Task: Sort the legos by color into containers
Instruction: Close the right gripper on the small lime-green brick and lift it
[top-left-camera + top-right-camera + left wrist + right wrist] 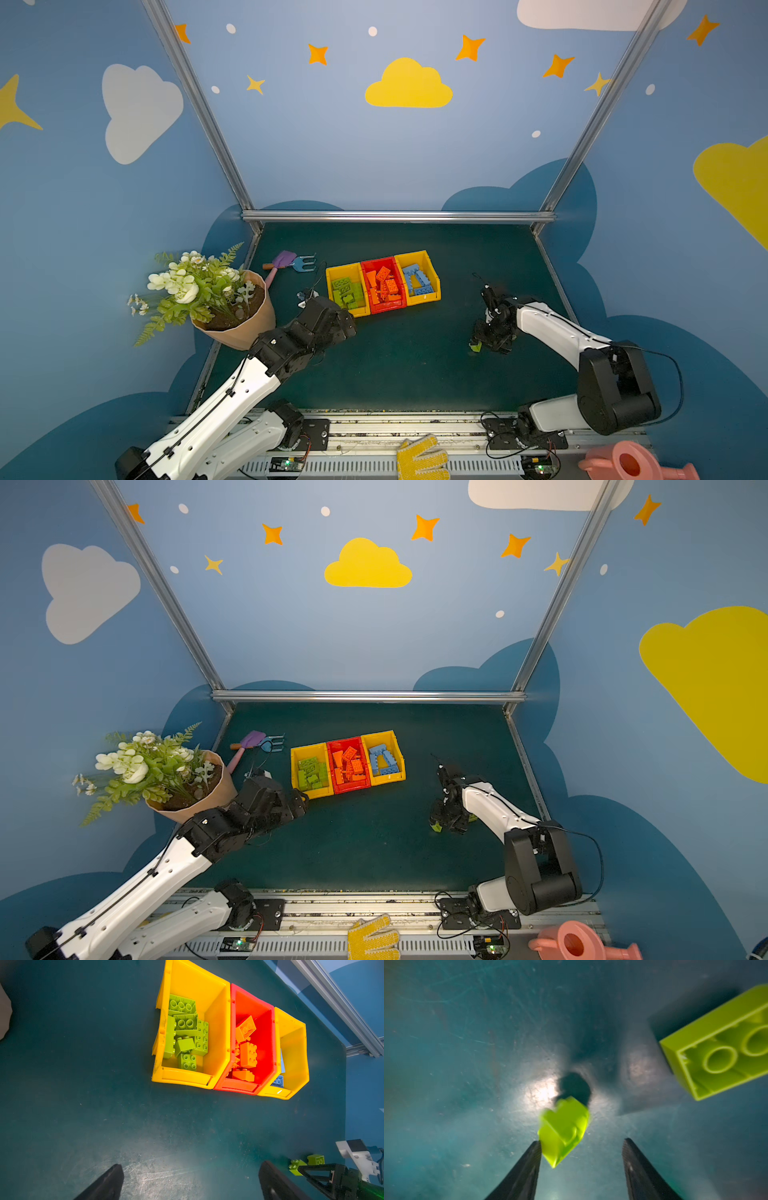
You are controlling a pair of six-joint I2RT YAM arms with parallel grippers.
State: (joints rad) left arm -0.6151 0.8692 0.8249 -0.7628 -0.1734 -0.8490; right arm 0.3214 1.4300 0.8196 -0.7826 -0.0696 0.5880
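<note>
Three joined containers stand mid-table: a yellow bin (332,272) holding lime green legos (348,293), a red bin (376,262) holding orange legos (384,284), and a yellow bin (415,254) holding light blue legos (417,280). My right gripper (581,1141) is low over the mat at the right, open. A small lime brick (562,1128), tilted and blurred, touches one finger with a gap to the other. A larger lime brick (720,1043) lies upside down beside it. My left gripper (192,1164) hangs open and empty in front of the bin of green legos (187,1080).
A tan flower pot (245,324) stands at the left edge beside my left arm. Purple and blue toy garden tools (286,262) lie behind it. A yellow glove (422,457) and a pink watering can (636,461) sit at the front rail.
</note>
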